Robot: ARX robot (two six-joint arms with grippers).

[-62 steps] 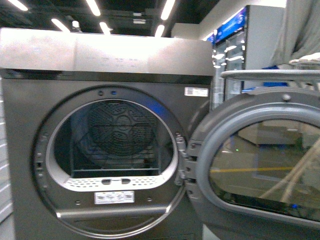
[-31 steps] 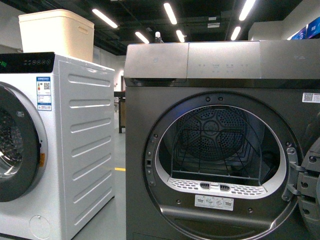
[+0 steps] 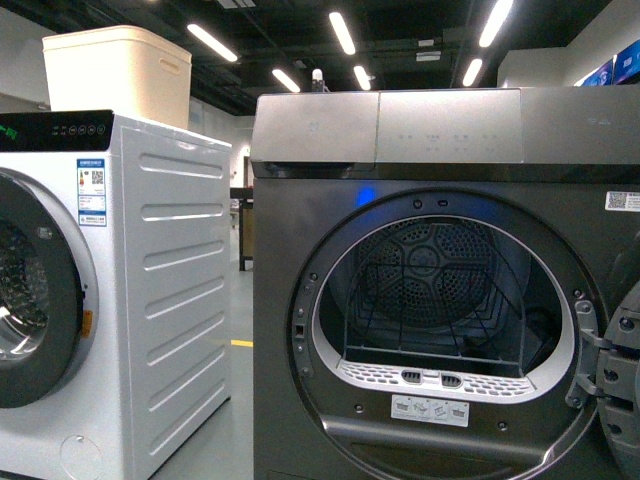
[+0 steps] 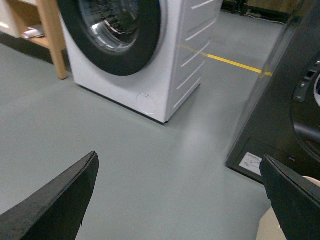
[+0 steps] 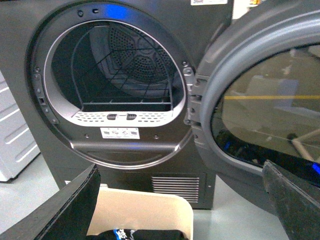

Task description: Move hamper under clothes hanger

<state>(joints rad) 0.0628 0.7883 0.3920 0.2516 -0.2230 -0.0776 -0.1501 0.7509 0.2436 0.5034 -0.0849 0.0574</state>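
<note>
Beige hamper (image 5: 150, 212) sits before the open dryer (image 5: 20, 50), not yet moved; no clothes hanger is in view. Left gripper (image 4: 179, 156) and right gripper (image 5: 181, 165) gape wide, empty.

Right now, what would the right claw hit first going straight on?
Probably the dryer front by the door hinge; the right claw looks aimed above the hamper, though depth is unclear.
</note>
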